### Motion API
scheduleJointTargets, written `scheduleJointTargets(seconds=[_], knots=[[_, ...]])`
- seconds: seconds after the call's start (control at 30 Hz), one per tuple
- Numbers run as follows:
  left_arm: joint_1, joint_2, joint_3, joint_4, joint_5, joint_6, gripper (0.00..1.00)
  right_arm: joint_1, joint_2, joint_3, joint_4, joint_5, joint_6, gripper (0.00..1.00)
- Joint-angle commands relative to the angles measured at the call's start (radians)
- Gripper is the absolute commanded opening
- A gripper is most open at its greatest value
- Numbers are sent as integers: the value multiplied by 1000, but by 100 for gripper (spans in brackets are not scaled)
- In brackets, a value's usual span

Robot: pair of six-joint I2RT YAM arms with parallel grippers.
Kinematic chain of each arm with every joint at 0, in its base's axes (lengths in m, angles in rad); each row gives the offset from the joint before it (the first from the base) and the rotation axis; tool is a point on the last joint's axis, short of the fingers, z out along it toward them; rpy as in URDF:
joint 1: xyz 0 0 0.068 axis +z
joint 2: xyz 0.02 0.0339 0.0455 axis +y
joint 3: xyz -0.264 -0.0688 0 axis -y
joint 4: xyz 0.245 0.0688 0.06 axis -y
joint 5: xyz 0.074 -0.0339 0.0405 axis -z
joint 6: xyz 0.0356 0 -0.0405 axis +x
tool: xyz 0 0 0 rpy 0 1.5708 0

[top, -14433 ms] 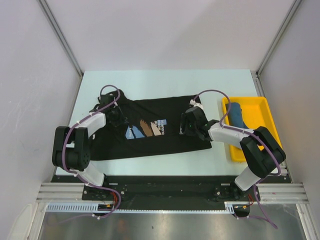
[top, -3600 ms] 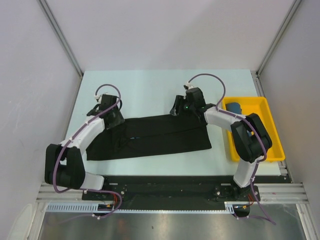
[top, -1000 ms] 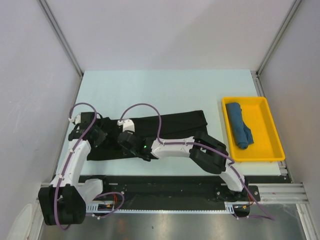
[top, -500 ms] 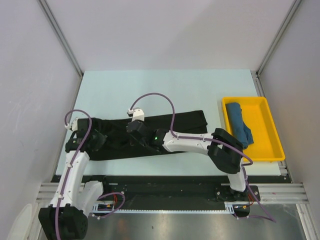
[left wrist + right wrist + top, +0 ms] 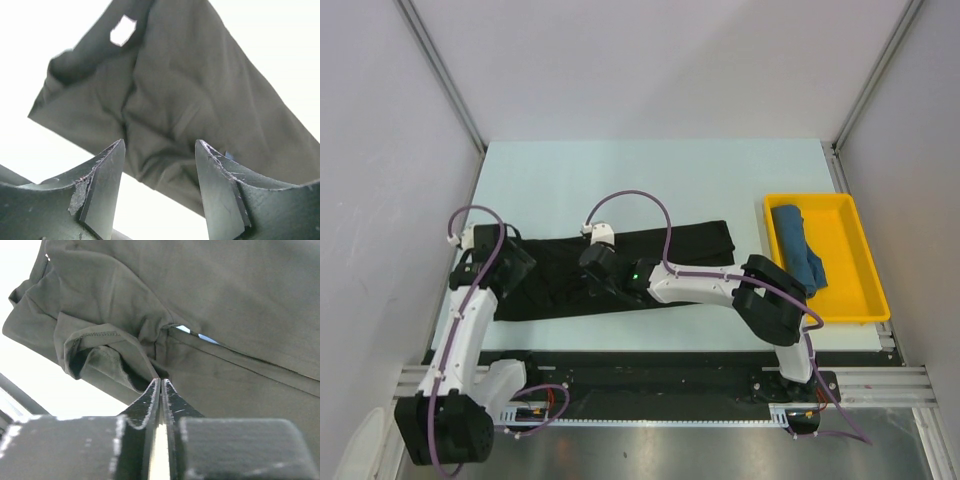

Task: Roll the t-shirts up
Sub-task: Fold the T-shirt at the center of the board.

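— On the table (image 5: pixel 650 180), toward 6 o'clock in the overhead view, what lies there?

— The black t-shirt (image 5: pixel 705 243), folded into a long band. It runs from the 9 o'clock side across toward 3 o'clock, plain side up, with no print in sight.

— And the left gripper (image 5: pixel 515 268)?

— Over the band's 9 o'clock end. From its own wrist camera the left gripper (image 5: pixel 160 180) is released: the fingers (image 5: pixel 102 185) stand well apart with nothing between them, and rumpled black cloth lies beyond.

— The right one?

— The right gripper (image 5: pixel 592 280) reaches across to the band's left part, at about 3 o'clock from the left gripper. In its wrist view the right gripper (image 5: pixel 161 385) is clenched, jaws pressed flat together, tips against a bunched hem fold. I cannot tell whether any cloth is nipped between them.

— The other shirt?

— The teal t-shirt (image 5: pixel 798 250) lies rolled in the yellow tray (image 5: pixel 815 198) at the table's 3 o'clock edge, well apart from both grippers.
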Motion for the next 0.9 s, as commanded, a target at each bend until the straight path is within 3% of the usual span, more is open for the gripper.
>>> scheduleJointTargets(seconds=[0.0,0.17,0.3,0.37,0.47,0.53,0.7,0.87], knots=[[5,135,108,76,-120,82,62,-14,1,-2,16,-21,-6,10],[12,282,154,99,-66,106,43,-12,-45,-31,26,0,-31,20],[9,247,92,110,23,97,41,-17,-62,-57,49,-7,-54,28],[-7,179,32,115,85,93,44,-23,-53,-57,77,-43,-71,31],[-48,95,-13,95,72,82,60,-32,-27,-57,112,-105,-103,38],[-76,73,-25,81,61,76,63,-37,-5,-57,166,-135,-104,40],[-139,55,-71,55,32,15,63,-45,27,-56,175,-159,-89,40],[-235,59,-105,26,-43,-77,56,-46,46,-56,163,-165,-88,26]])
